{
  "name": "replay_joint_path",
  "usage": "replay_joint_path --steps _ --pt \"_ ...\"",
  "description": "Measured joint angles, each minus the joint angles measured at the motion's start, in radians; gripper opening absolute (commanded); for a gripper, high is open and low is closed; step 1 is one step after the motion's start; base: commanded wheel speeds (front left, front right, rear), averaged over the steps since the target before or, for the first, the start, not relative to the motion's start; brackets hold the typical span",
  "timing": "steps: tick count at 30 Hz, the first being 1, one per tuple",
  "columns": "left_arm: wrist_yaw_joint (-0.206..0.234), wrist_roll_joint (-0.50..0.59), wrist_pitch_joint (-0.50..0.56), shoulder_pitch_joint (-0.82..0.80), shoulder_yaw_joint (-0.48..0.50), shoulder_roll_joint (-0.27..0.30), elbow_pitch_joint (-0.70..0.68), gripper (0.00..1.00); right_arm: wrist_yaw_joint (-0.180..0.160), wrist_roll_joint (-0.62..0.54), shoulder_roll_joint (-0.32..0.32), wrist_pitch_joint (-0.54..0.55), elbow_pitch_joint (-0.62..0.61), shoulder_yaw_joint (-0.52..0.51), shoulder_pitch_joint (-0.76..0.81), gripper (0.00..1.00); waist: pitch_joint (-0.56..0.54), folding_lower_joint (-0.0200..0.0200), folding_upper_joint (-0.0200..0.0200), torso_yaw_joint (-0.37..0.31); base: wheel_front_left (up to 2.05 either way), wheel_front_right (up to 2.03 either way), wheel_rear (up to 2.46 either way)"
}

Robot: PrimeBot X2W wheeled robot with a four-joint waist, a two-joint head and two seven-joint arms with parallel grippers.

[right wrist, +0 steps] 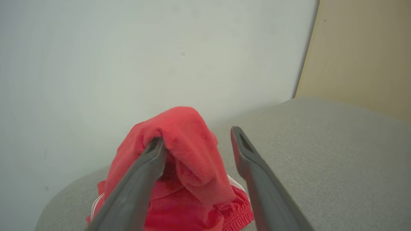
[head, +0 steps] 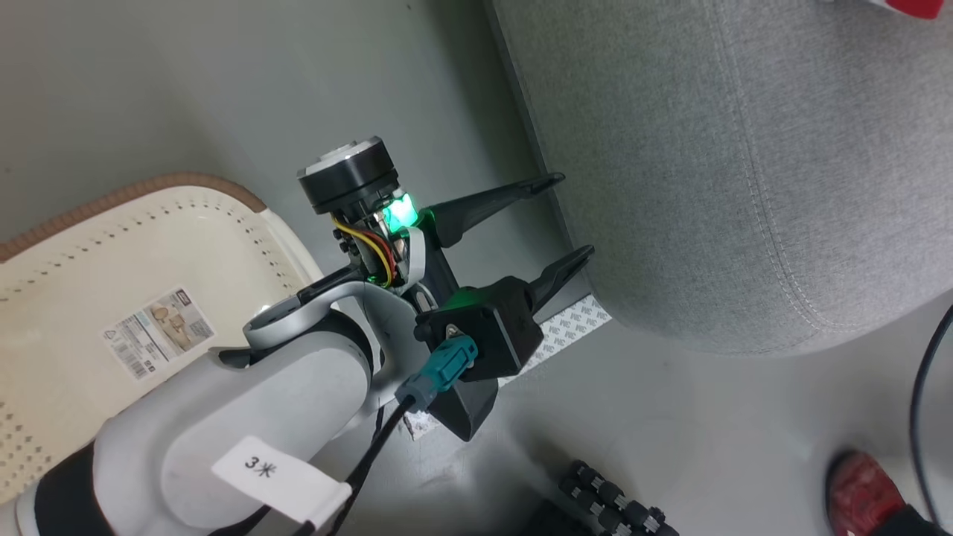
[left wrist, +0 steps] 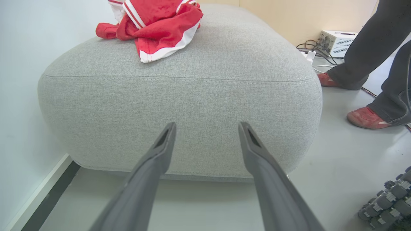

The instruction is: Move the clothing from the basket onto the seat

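Grey floor runs under everything in the head view, with the seat [head: 744, 186] filling the upper right. Across a strip of floor from the seat, the basket [head: 223, 246] shows its bottom with a paper label [head: 158, 331] on it; I see no garment in the part in view, though its far end is cut off. The left gripper [head: 573, 216] hovers just short of the seat's near corner, fingers spread and holding nothing. A sliver of red at the seat's far edge I take for the clothing [head: 904, 6]. From the left wrist, the spread fingers point at the seat's side, and a red heap with white hems lies on the seat's top toward the wall; a person's legs and red shoes [left wrist: 366, 117] stand on the floor beyond the seat. From the right wrist, the right gripper [right wrist: 196, 136] hangs above the seat with its fingers apart, yet a fold of red fabric is draped over one finger, the rest slumped onto the pile below. I judge the job nearly finished: that piece must slide free onto the seat, and the basket's hidden end wants checking.
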Motion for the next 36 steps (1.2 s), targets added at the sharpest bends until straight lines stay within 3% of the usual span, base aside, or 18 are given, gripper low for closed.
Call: replay_joint_path --steps 7,12,24,36 --pt "0.042 -0.018 -0.05 0.029 0.006 -0.019 0.021 1.0 0.0 -0.059 0.045 0.0 -0.215 -0.039 0.218 1.0 -0.057 0.0 0.0 0.014 0.0 0.0 0.0" --pt "0.098 -0.073 -0.119 0.085 0.044 -0.045 0.057 1.0 0.0 -0.109 0.082 0.0 -0.337 0.038 0.365 1.0 -0.114 -0.0001 0.0 0.039 0.0 0.0 0.0" --pt "0.24 -0.245 -0.332 0.331 0.175 -0.058 0.176 1.0 0.0 -0.177 0.119 0.0 -0.415 0.282 0.5 1.0 -0.301 0.0 -0.0001 0.146 0.0 0.0 0.0" --pt "0.371 -0.367 -0.422 0.618 0.334 -0.058 0.216 1.0 0.0 -0.233 0.186 0.0 -0.493 0.382 0.732 1.0 -0.532 -0.0001 -0.0002 0.283 0.0 0.0 0.0"
